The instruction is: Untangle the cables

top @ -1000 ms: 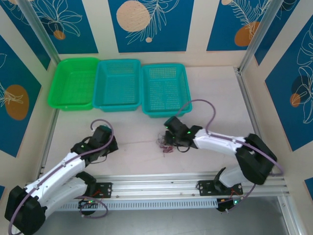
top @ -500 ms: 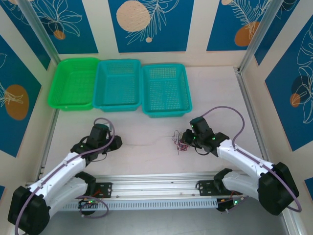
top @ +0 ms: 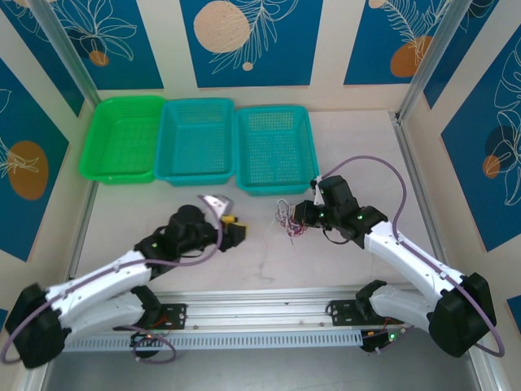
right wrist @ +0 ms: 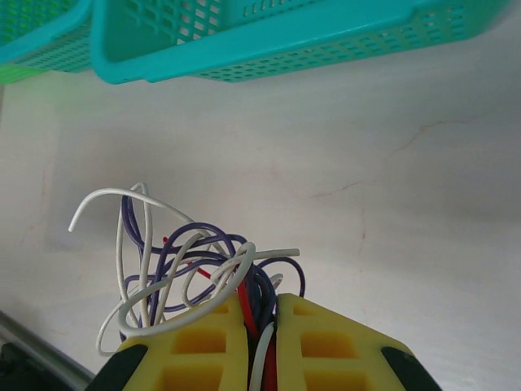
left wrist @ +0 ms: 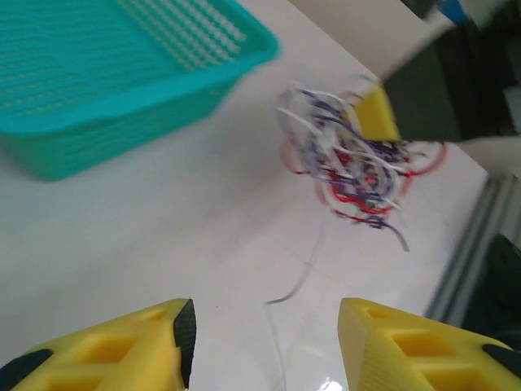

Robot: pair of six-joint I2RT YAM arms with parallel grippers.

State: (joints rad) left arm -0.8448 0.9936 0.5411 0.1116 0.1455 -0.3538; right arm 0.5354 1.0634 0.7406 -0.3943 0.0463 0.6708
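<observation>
The right claw (right wrist: pixel 259 314) is pinching the cables (right wrist: pixel 187 261) tight, holding the tangle just in front of the teal basket (top: pixel 277 186). The left claw (left wrist: pixel 264 326) is standing part open and empty, facing the tangle, which is lying straight ahead of it, near but apart. A white strand (left wrist: pixel 297 285) is trailing lengthwise toward its gap, so I am judging that arm best placed to take it.
</observation>
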